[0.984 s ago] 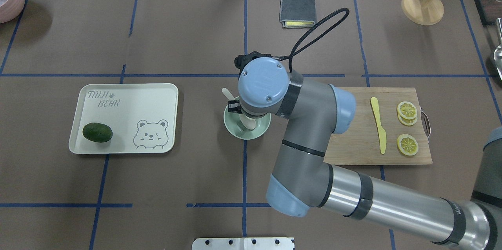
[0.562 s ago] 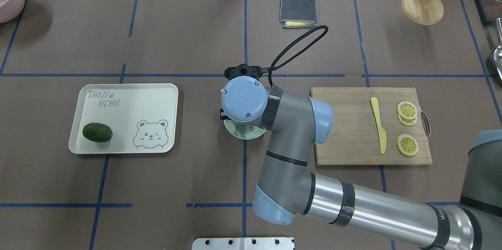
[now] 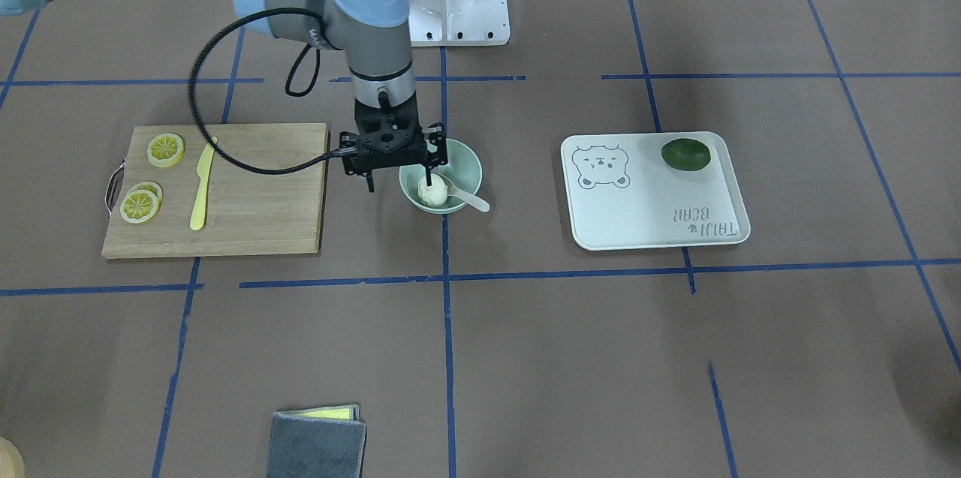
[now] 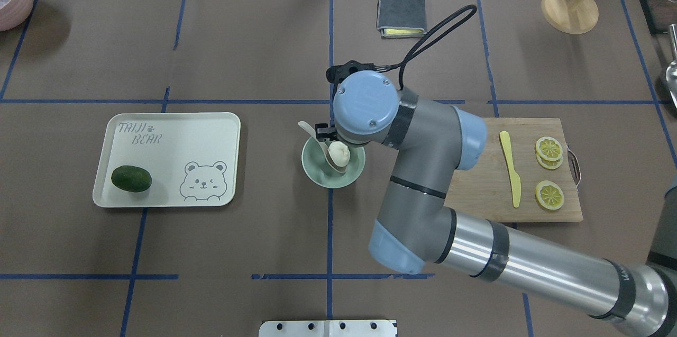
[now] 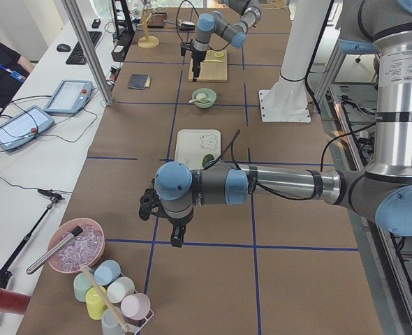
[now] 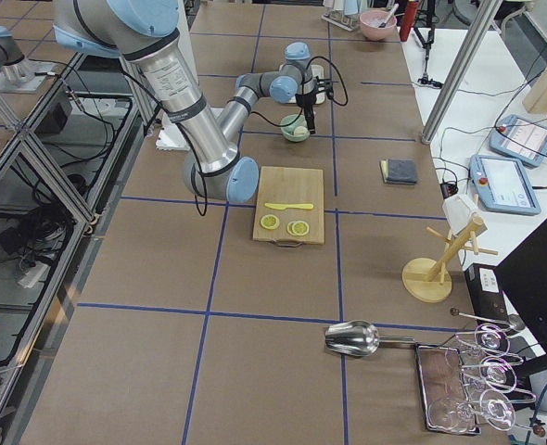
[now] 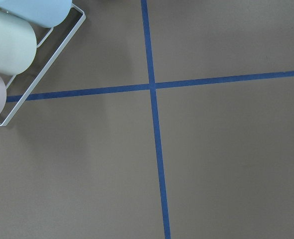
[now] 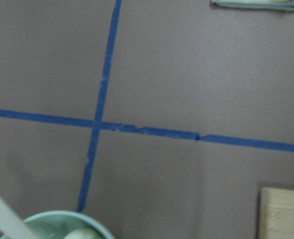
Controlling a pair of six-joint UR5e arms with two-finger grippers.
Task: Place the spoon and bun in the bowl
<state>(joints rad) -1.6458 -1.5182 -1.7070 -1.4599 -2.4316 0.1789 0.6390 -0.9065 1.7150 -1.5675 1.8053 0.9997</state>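
The mint-green bowl (image 4: pixel 317 173) stands at the table's middle, also in the front view (image 3: pixel 464 163). The cream bun (image 4: pixel 339 153) lies inside it (image 3: pixel 433 194), next to the pale spoon (image 4: pixel 311 133), whose scoop is in the bowl and whose handle (image 3: pixel 471 200) sticks out over the rim. My right gripper (image 3: pixel 399 181) is open and empty, just above the bowl's rim on the cutting-board side, one finger over the bowl and one outside it. The right wrist view shows the bowl's rim (image 8: pixel 62 219) and the spoon handle (image 8: pixel 2 214). My left gripper (image 5: pixel 177 236) hangs over bare table far off; I cannot tell whether it is open or closed.
A cream tray (image 4: pixel 174 130) with a dark green avocado (image 4: pixel 131 178) lies left of the bowl. A wooden cutting board (image 4: pixel 476 189) with a yellow knife (image 4: pixel 511 167) and lemon slices (image 4: pixel 549 149) lies right. A grey cloth (image 4: pixel 402 14) and a wooden stand (image 4: pixel 569 9) are at the far side.
My right wrist dipped low over the bowl and has now pulled back up a little and slightly to the right. The bun now shows lying in the bowl.
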